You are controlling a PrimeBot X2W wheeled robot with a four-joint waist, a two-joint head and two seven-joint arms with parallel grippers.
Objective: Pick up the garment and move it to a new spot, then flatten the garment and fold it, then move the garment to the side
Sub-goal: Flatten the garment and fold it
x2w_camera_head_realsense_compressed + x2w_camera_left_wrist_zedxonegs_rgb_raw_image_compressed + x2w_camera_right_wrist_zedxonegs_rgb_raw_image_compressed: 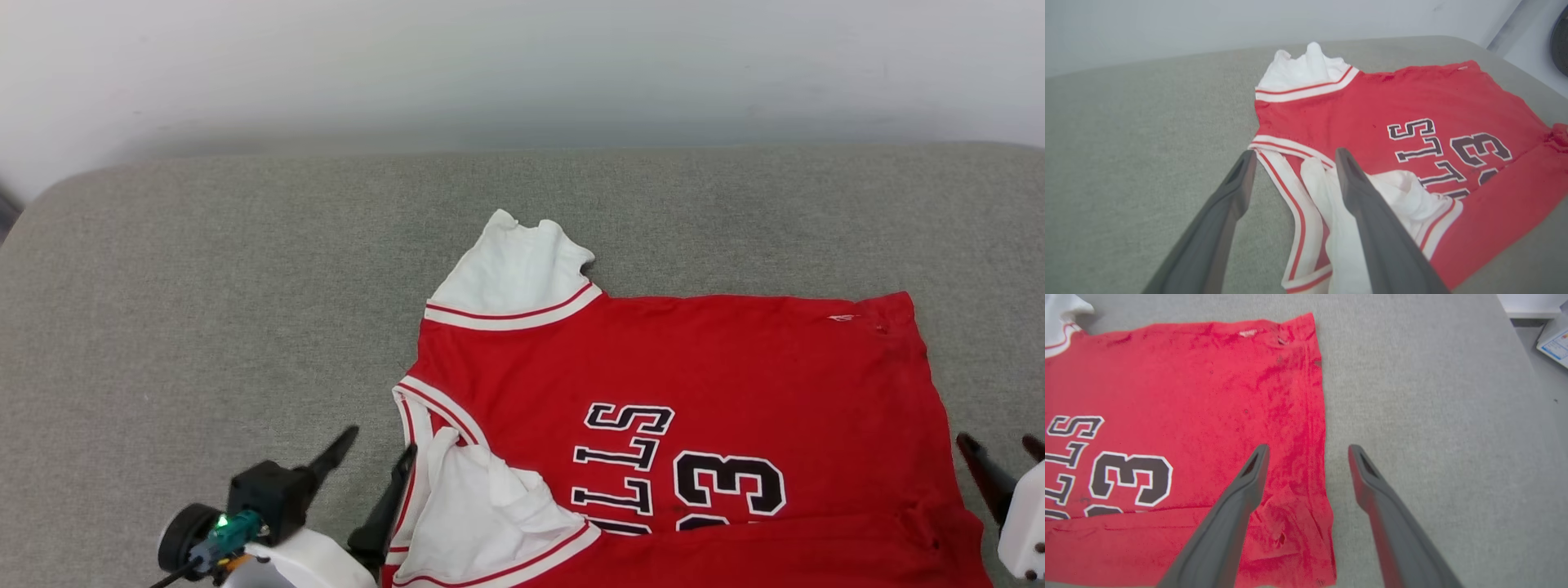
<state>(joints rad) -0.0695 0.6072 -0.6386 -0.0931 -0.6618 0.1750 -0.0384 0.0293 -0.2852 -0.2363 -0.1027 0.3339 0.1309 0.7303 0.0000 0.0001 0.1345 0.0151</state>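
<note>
A grey cloth-covered surface (204, 269) with rounded corners stood before a pale wall (522, 65). One garment (694, 367) lay on its near right part, chest up, the near edge folded over the lower lettering. Two tools flanked it, the left tool (380, 441) with fingers spread astride the neck end and the right tool (998, 445) equally spread astride the hem edge, while one printed sheet (1553, 345) lay beyond the surface's side.
</note>
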